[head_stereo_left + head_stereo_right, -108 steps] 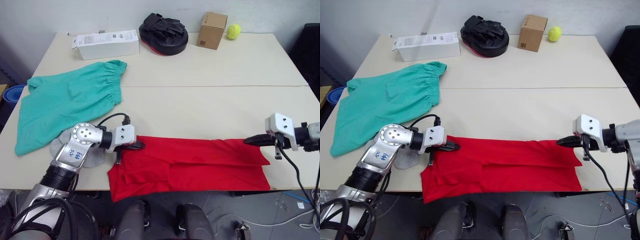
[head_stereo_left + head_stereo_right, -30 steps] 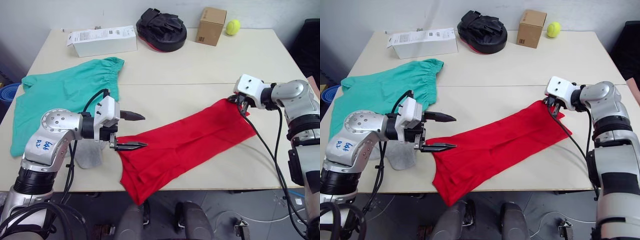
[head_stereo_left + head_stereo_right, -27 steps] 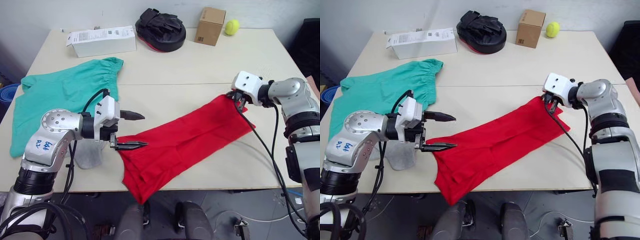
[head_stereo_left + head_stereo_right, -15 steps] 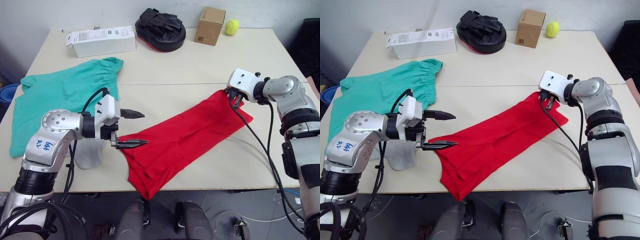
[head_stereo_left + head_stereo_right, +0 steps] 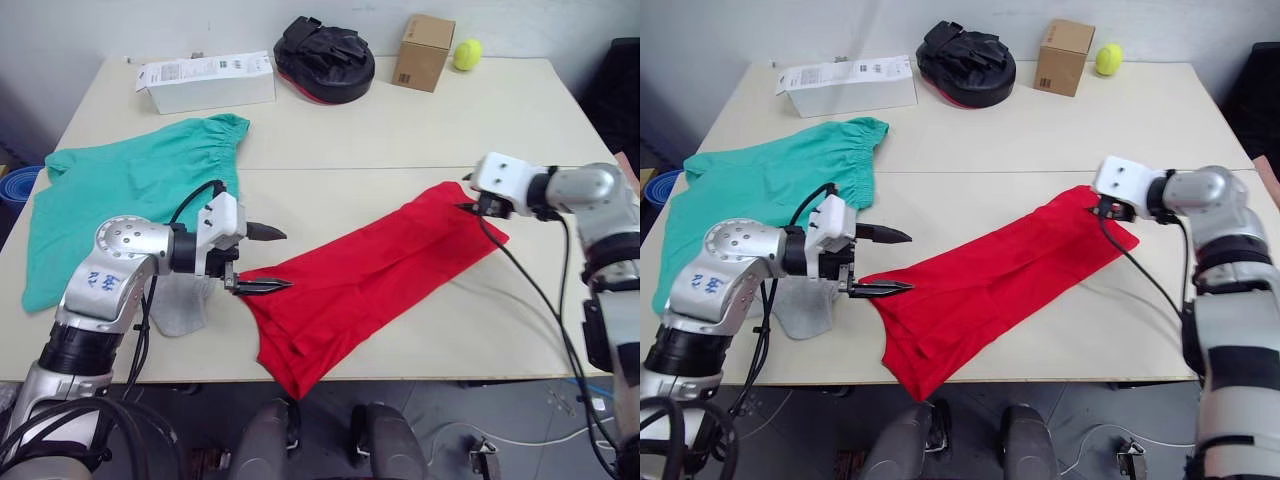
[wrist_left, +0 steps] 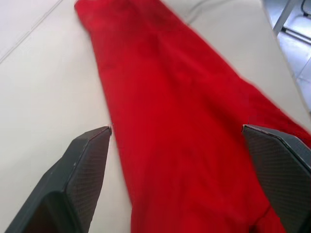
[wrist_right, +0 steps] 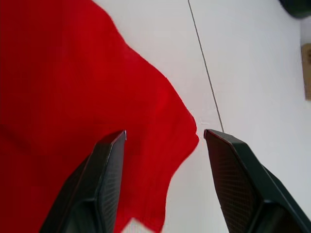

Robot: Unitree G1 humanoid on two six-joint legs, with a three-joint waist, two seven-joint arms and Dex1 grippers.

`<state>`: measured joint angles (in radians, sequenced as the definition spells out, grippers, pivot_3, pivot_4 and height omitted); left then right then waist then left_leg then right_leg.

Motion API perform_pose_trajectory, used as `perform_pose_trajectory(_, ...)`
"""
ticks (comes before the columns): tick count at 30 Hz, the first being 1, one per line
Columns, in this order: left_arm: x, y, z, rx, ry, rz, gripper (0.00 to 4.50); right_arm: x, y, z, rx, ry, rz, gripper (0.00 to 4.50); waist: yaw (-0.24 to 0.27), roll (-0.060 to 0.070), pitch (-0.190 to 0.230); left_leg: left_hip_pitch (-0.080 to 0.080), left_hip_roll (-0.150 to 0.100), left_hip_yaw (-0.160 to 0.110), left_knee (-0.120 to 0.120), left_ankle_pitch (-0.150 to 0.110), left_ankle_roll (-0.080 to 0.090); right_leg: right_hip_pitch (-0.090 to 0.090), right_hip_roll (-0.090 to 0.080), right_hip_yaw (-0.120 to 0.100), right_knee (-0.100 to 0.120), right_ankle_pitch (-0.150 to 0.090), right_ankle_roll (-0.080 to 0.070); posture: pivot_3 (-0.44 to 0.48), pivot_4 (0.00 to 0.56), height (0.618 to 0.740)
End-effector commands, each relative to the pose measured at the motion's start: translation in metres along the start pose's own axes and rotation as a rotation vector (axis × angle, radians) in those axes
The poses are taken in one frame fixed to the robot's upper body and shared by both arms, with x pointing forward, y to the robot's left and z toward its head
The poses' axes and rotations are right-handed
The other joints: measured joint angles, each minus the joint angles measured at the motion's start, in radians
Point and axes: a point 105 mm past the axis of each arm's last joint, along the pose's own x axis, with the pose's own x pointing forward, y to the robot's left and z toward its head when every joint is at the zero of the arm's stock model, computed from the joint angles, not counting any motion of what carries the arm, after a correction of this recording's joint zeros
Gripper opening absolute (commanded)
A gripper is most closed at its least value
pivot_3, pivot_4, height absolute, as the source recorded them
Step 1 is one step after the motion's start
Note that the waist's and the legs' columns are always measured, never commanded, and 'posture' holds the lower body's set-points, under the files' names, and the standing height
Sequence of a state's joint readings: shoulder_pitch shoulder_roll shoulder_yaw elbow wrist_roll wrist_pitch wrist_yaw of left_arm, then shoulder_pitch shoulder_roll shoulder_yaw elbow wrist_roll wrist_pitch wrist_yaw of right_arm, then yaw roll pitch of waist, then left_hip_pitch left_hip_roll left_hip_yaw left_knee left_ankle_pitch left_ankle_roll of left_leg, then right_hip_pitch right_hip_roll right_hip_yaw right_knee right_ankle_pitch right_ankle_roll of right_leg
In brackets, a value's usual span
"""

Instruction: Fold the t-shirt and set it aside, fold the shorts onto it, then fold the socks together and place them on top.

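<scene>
Head cam, both eyes: your t-shirt (image 5: 375, 270) lay as a long red strip slanting across the near half of the desk (image 5: 400, 140), one end hanging off the front edge at about 6 o'clock, the other up toward 3 o'clock. Left gripper (image 5: 262, 259) sat at the strip's 9 o'clock edge, fingers spread wide, holding nothing. Right gripper (image 5: 1106, 210) was at the far corner of the shirt. The shorts (image 5: 130, 215) were still spread out flat around 10 o'clock, and the socks (image 5: 800, 310) lay under your left arm, untouched.

Left wrist cam: both fingers (image 6: 80, 167) wide apart with the red fabric running between them, nothing pinched.

Right wrist cam: fingers (image 7: 104, 187) open too, straddling the shirt's corner just above the cloth.

So I'd say you were partway through the shirt fold, narrowed lengthwise only. Shorts and socks all still to do.
</scene>
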<state>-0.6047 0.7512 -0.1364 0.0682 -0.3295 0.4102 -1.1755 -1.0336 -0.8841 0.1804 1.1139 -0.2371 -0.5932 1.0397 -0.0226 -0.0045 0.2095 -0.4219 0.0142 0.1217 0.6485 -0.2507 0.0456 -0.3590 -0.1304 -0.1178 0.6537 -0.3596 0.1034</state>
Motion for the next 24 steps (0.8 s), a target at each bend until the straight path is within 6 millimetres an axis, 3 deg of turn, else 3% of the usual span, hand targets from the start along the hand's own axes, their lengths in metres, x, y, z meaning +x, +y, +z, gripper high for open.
perform_pose_trajectory(1, -0.001, 0.014, -0.007, -0.012, 0.046, -0.009, 4.50, -0.027, 0.006, -0.004, -0.140, -0.015, -0.002, 2.60, -0.002, 0.000, 0.000, 0.000, 0.000, 0.000, 0.000, 0.000, 0.000, 0.000, 0.000, 0.000, 0.000, 0.000, 0.000, 0.000, 0.150, 0.740)
perform_pose_trajectory(5, 0.002, 0.029, -0.019, -0.063, 0.101, -0.024, 4.50, -0.043, 0.029, -0.018, -0.224, 0.011, 0.043, 2.60, -0.006, 0.000, 0.000, 0.000, 0.000, 0.002, 0.001, 0.000, 0.000, -0.001, 0.001, 0.001, 0.001, 0.000, 0.000, 0.000, 0.150, 0.740)
perform_pose_trajectory(9, 0.007, 0.030, -0.027, -0.178, 0.159, -0.103, 4.50, -0.044, 0.042, -0.023, -0.324, 0.032, 0.046, 2.60, -0.011, 0.000, 0.000, 0.001, 0.001, 0.005, 0.001, 0.000, 0.000, -0.002, 0.001, 0.001, 0.004, 0.000, 0.000, 0.000, 0.150, 0.740)
perform_pose_trajectory(22, 0.008, 0.011, -0.039, -0.325, 0.263, -0.250, 4.50, -0.015, 0.060, -0.025, -0.426, 0.036, 0.058, 2.60, -0.006, -0.001, 0.000, 0.002, 0.001, 0.004, 0.003, 0.001, 0.001, -0.002, 0.000, 0.005, 0.005, 0.000, 0.000, 0.000, 0.150, 0.740)
perform_pose_trajectory(24, 0.010, 0.011, -0.039, -0.340, 0.262, -0.244, 4.11, -0.011, 0.061, -0.024, -0.427, 0.034, 0.060, 2.62, -0.007, -0.001, -0.001, 0.002, 0.001, 0.004, 0.004, 0.001, 0.001, -0.002, 0.000, 0.005, 0.005, 0.000, 0.000, 0.000, 0.150, 0.740)
